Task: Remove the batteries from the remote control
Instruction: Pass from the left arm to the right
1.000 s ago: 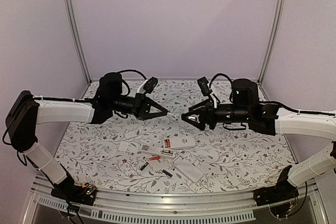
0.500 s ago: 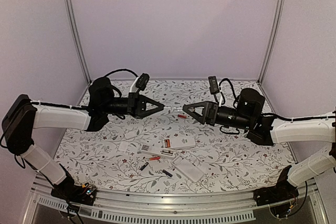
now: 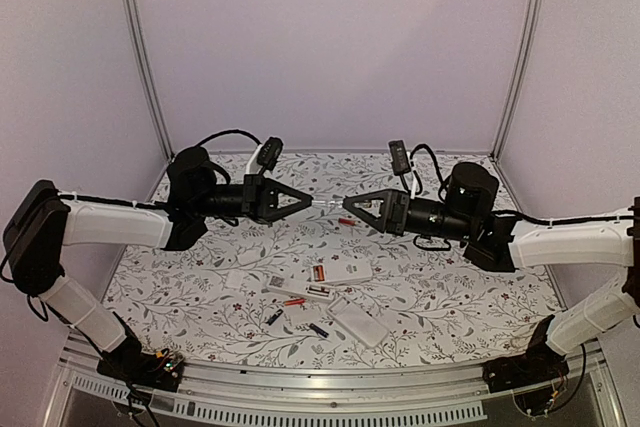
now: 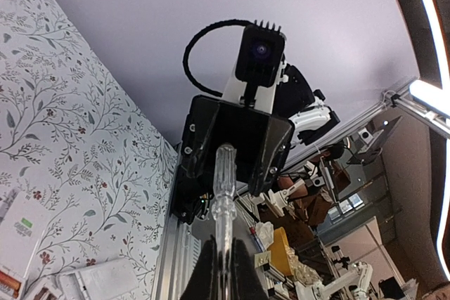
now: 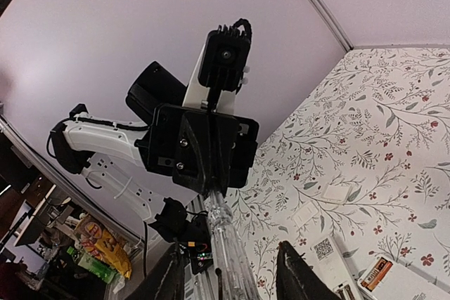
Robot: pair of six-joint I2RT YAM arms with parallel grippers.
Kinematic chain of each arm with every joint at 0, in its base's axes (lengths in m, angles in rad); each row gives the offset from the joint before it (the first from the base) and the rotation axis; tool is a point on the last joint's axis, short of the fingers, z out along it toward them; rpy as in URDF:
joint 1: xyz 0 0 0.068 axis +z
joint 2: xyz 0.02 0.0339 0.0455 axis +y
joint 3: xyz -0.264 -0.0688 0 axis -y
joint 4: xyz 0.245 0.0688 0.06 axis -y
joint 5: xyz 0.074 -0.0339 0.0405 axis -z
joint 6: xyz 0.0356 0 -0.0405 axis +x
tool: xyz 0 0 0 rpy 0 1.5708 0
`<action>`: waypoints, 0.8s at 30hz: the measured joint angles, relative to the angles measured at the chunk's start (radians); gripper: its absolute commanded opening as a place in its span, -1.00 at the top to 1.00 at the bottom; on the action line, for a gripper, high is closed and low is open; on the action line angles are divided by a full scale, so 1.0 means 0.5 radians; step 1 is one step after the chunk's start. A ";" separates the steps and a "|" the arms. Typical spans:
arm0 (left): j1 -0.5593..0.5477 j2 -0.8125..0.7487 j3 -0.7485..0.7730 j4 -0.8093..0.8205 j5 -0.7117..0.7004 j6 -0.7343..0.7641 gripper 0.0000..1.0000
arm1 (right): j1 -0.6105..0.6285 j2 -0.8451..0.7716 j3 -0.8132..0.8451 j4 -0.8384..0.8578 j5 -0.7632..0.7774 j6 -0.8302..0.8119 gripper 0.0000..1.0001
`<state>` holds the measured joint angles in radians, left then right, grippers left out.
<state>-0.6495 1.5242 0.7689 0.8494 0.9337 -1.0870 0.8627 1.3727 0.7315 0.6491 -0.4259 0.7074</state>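
My left gripper [image 3: 310,202] is shut on the thin end of a clear screwdriver [image 4: 224,184] and holds it level above the table's middle. My right gripper [image 3: 349,204] faces it. The right fingers [image 5: 174,275] stand apart on either side of the screwdriver's handle [image 5: 226,233], with gaps showing. Below, a white remote control [image 3: 338,272] lies open with brownish batteries [image 3: 318,273] in its bay. A second opened remote [image 3: 300,291] lies beside it. Loose batteries lie on the table: a red one [image 3: 346,220], another red one [image 3: 294,301] and two black ones [image 3: 273,317].
A white cover [image 3: 360,322] and a white flat piece [image 3: 244,280] lie near the remotes on the flower-patterned table [image 3: 470,277]. Metal frame posts [image 3: 140,47] stand at the back corners. The near rail [image 3: 330,387] carries both arm bases.
Both grippers stayed above the table's middle. The right gripper stayed at the screwdriver's handle, and its fingers have come closer together. The left gripper holds still.
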 measured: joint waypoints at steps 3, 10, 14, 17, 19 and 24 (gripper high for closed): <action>0.000 0.000 0.000 -0.002 0.000 0.000 1.00 | 0.000 0.018 0.023 -0.010 -0.008 -0.018 0.29; 0.000 0.000 -0.021 -0.004 0.000 0.002 1.00 | 0.000 0.060 0.063 -0.033 -0.037 -0.046 0.71; 0.000 0.000 -0.022 -0.007 0.000 0.005 1.00 | 0.000 0.067 0.066 -0.045 -0.057 -0.056 0.96; 0.000 -0.001 -0.024 -0.013 0.002 0.015 0.78 | 0.002 0.067 0.069 -0.055 -0.059 -0.059 1.00; 0.000 -0.001 -0.024 -0.024 -0.001 0.033 0.31 | 0.002 0.067 0.069 -0.061 -0.056 -0.062 1.00; -0.001 -0.031 -0.014 -0.291 -0.111 0.213 -0.07 | 0.002 0.055 0.068 -0.188 0.075 -0.098 1.00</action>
<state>-0.6498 1.5085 0.7620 0.7040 0.8780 -0.9806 0.8635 1.4002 0.7654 0.5552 -0.3885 0.6582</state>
